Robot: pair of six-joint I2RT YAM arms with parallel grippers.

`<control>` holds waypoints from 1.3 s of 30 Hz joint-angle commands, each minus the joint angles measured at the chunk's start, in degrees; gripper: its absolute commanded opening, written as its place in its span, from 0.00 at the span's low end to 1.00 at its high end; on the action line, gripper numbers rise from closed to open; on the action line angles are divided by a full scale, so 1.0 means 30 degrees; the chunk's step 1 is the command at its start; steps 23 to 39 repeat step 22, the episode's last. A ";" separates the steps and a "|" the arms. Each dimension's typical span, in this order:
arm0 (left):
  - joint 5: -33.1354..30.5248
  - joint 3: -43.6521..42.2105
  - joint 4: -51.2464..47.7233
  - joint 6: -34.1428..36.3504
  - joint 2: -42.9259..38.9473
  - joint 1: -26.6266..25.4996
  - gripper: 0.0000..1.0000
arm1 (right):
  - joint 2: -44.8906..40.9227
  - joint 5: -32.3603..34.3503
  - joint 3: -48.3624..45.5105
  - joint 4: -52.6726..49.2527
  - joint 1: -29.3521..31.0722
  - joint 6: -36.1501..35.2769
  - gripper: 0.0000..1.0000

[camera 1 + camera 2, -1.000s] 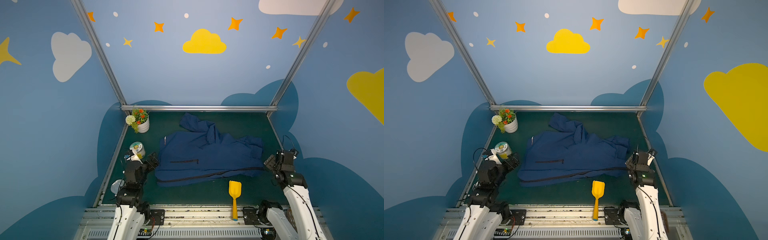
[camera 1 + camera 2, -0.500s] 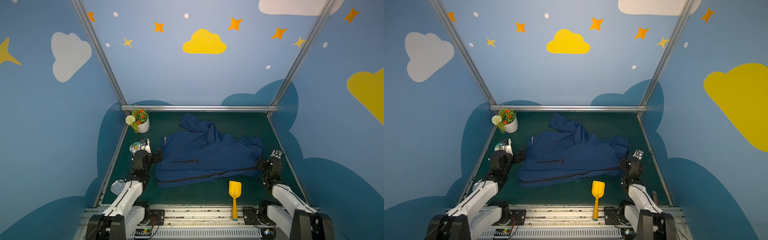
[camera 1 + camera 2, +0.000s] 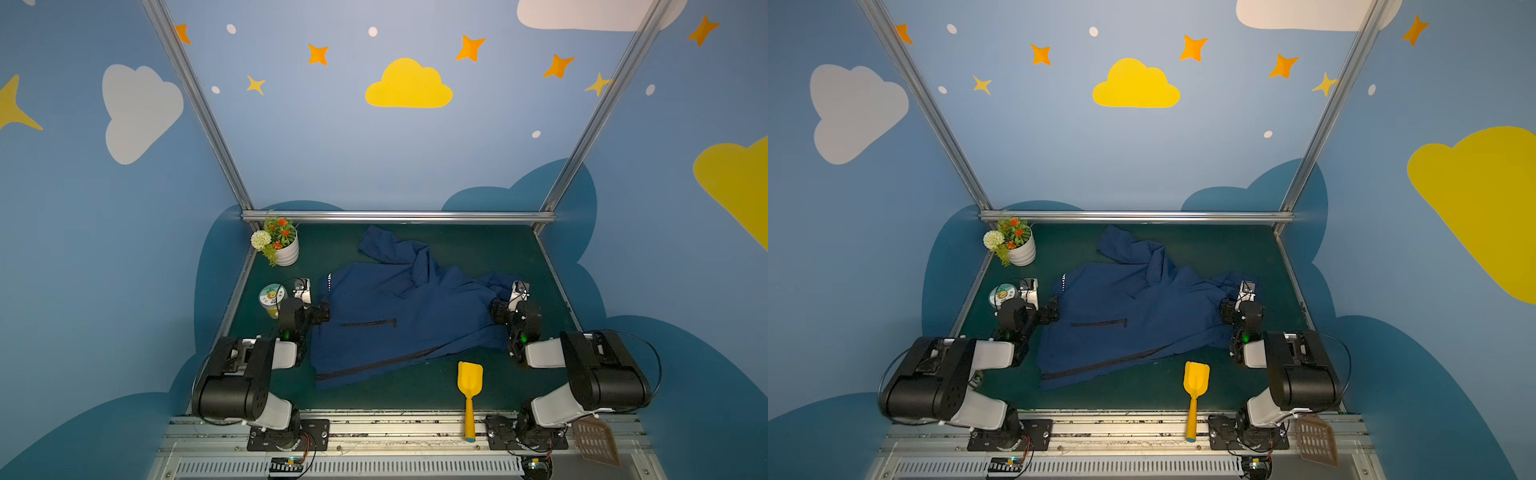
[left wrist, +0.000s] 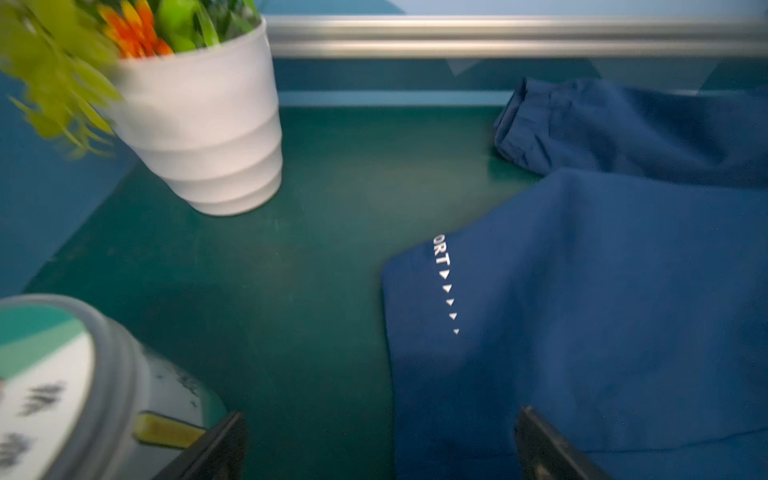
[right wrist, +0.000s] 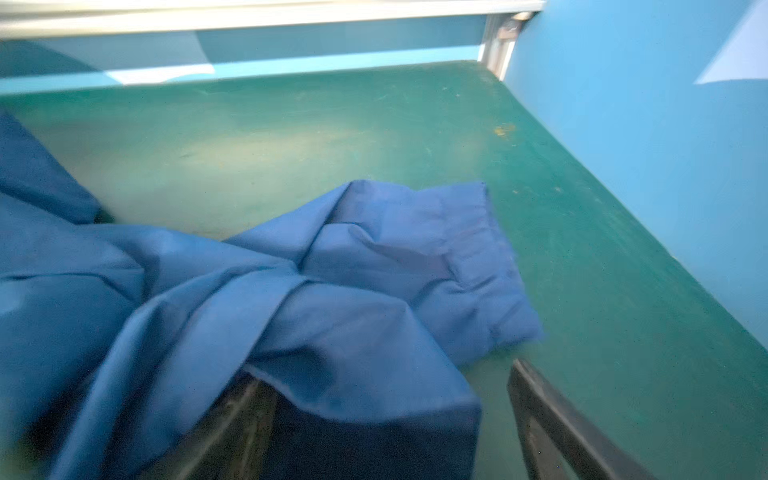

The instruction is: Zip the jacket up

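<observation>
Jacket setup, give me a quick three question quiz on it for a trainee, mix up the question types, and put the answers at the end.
1. True or false: the yellow scoop lies on top of the jacket.
2. Apart from the jacket, which object stands closest to the left gripper? A) flower pot B) lidded jar C) yellow scoop
3. Fill in: the jaws of the left gripper and the right gripper are both ____.
Key: 1. False; it lies on the green mat, apart from the jacket. 2. B. 3. open.
</observation>
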 commanded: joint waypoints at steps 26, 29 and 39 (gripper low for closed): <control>0.0419 0.1775 -0.1511 0.0020 -0.0233 0.0324 1.00 | -0.0090 -0.0665 0.0991 -0.0169 -0.0029 -0.0311 0.89; 0.0419 0.1775 -0.1511 0.0020 -0.0233 0.0324 1.00 | -0.0090 -0.0665 0.0991 -0.0169 -0.0029 -0.0311 0.89; 0.0419 0.1775 -0.1511 0.0020 -0.0233 0.0324 1.00 | -0.0090 -0.0665 0.0991 -0.0169 -0.0029 -0.0311 0.89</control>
